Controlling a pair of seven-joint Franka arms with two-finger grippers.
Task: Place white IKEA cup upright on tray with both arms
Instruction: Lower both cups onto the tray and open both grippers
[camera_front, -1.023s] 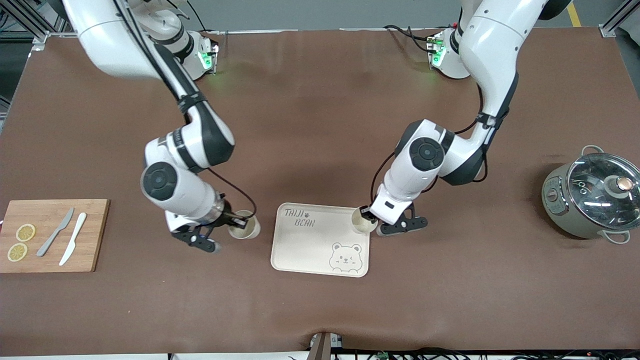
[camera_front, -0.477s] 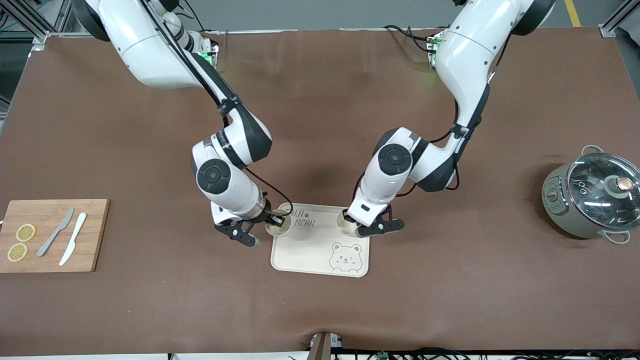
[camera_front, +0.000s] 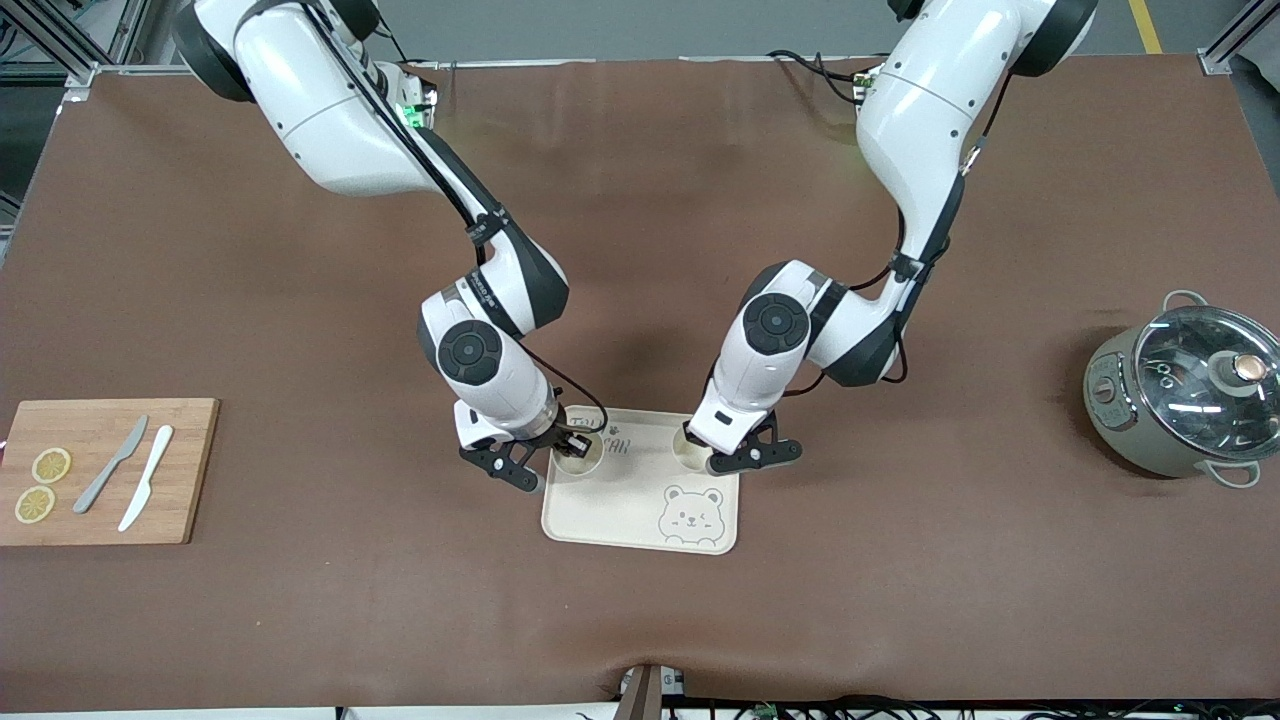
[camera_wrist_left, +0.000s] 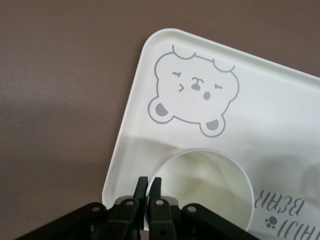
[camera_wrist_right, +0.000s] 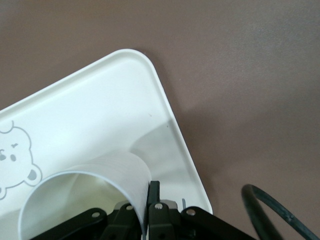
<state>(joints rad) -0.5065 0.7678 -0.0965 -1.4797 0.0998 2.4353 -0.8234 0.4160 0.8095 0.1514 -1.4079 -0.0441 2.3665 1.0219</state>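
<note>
1. I see two white cups, each pinched by the rim in a closed gripper.
2. My right gripper (camera_front: 565, 447) holds an upright white plastic cup (camera_front: 579, 452) over the cream rectangular bear-print tray (camera_front: 640, 515), at the tray's corner toward the right arm's end of the table and toward the robots.
3. My left gripper (camera_front: 700, 447) clamps the second white cup (camera_front: 691, 452) at the neighbouring corner toward the left arm's end.
4. I judge the carrying done; lowering fully, releasing and withdrawing remain. Whether either base rests on the tray, I cannot tell.

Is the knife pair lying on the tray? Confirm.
No, both knives lie on the wooden cutting board toward the right arm's end, apart from the tray.
</note>
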